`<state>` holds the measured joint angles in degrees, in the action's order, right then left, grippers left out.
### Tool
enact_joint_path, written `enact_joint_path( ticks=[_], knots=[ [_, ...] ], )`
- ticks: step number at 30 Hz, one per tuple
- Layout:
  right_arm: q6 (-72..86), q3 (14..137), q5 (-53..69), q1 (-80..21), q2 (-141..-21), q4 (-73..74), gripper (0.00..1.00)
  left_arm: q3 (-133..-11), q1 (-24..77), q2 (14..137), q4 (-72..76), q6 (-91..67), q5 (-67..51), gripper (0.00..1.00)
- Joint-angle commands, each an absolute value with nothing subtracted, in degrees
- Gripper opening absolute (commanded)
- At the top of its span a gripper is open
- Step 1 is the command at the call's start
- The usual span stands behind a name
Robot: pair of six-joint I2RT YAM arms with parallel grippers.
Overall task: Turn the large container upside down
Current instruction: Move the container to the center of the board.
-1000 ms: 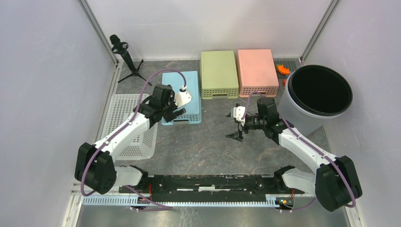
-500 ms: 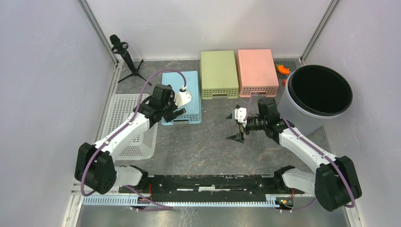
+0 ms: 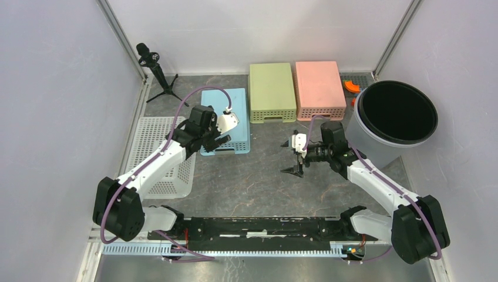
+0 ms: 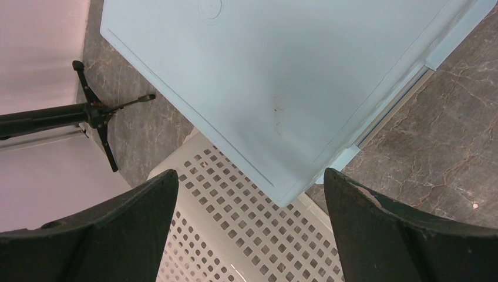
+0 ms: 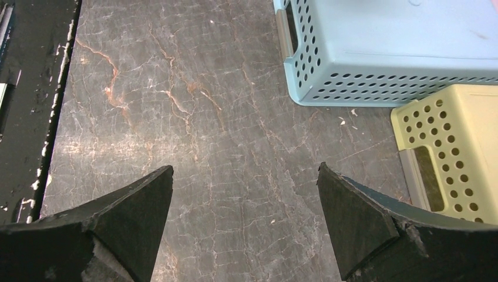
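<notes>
1. Large container: round, upright, mouth up, far right.
2. Right gripper: jaws spread wide, empty, over table left of it.
3. Left gripper: spread wide, empty, above blue basket, seemingly not touching.

No text, label, brand, number or sign can be read in any view. The only mark of that kind is a small moulded ring on the flat upturned bottom of the blue basket, at the top edge of the left wrist view. No characters can be made out in it.
</notes>
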<state>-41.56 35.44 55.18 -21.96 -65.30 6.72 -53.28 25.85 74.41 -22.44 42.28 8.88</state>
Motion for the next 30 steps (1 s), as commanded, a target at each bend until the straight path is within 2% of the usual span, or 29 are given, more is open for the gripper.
enact_joint_path(
  ticks=[1, 30],
  knots=[
    [-40.1, 35.4, 54.4, -21.6, -63.7, 2.8, 0.98, -53.7, 26.1, 73.4, -20.6, 41.3, 8.6, 1.0],
    [-36.4, 37.3, 52.9, -21.6, -65.6, 1.6, 0.98, -53.4, 26.0, 72.1, -21.4, 43.2, 6.3, 1.0]
  ],
)
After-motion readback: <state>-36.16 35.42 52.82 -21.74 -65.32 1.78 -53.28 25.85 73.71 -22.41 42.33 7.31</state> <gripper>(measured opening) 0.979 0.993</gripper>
